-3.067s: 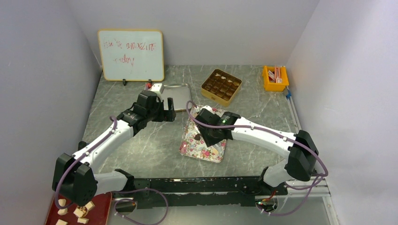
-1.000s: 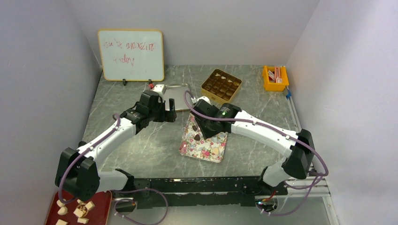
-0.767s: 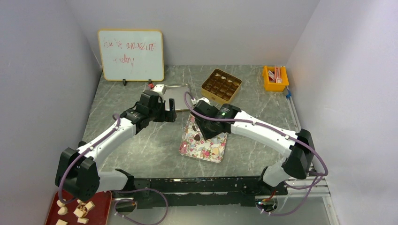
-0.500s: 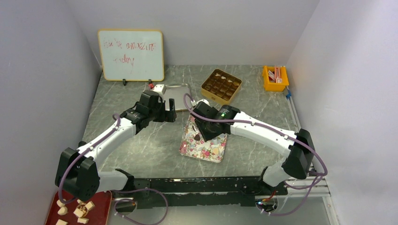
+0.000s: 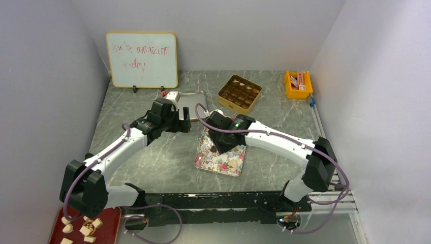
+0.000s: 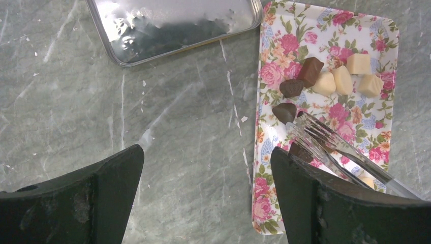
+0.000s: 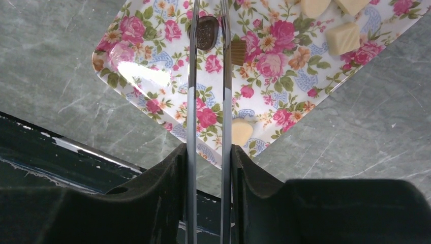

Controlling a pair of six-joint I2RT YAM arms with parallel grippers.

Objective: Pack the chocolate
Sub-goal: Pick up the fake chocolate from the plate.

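Note:
The chocolate lies on a floral tray [image 5: 223,163]: dark pieces [image 6: 310,71] and cream ones [image 6: 341,80] cluster at its far end. My right gripper [image 7: 208,152] is shut on metal tongs [image 7: 191,101], which reach down over the tray. A dark round chocolate [image 7: 206,31] lies between the two tong arms near their tips, and a tan piece [image 7: 238,52] sits just outside them. My left gripper [image 6: 206,168] stands open over bare table just left of the tray, holding nothing. From above, the right gripper [image 5: 221,145] covers the tray's far half.
A gold box with compartments [image 5: 239,93] stands at the back, with a shiny metal lid [image 5: 195,96] to its left. A whiteboard [image 5: 142,59] leans on the back wall. An orange bin [image 5: 298,84] sits far right. A red plate of beige chunks [image 5: 84,226] is at the near left.
The right arm has crept left and towards the far end of the floral tray with the tongs. The left arm has stayed where it was.

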